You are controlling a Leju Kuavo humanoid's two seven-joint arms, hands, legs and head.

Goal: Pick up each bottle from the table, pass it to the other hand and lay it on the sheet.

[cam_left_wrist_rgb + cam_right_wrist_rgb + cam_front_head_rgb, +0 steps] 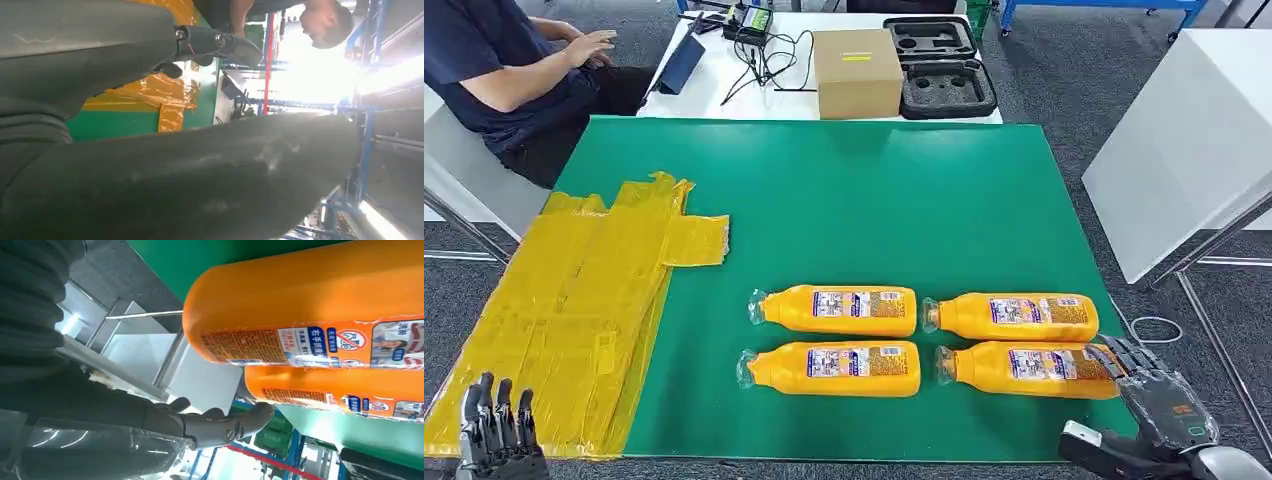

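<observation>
Right robot hand [1159, 400] open beside nearest bottle [1029, 369] — left robot hand [496, 428] open, empty.

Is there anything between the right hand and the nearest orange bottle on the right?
Nothing visible. The right hand is open at the base end of the near right bottle. The other three bottles lie beyond it or to its left.
</observation>
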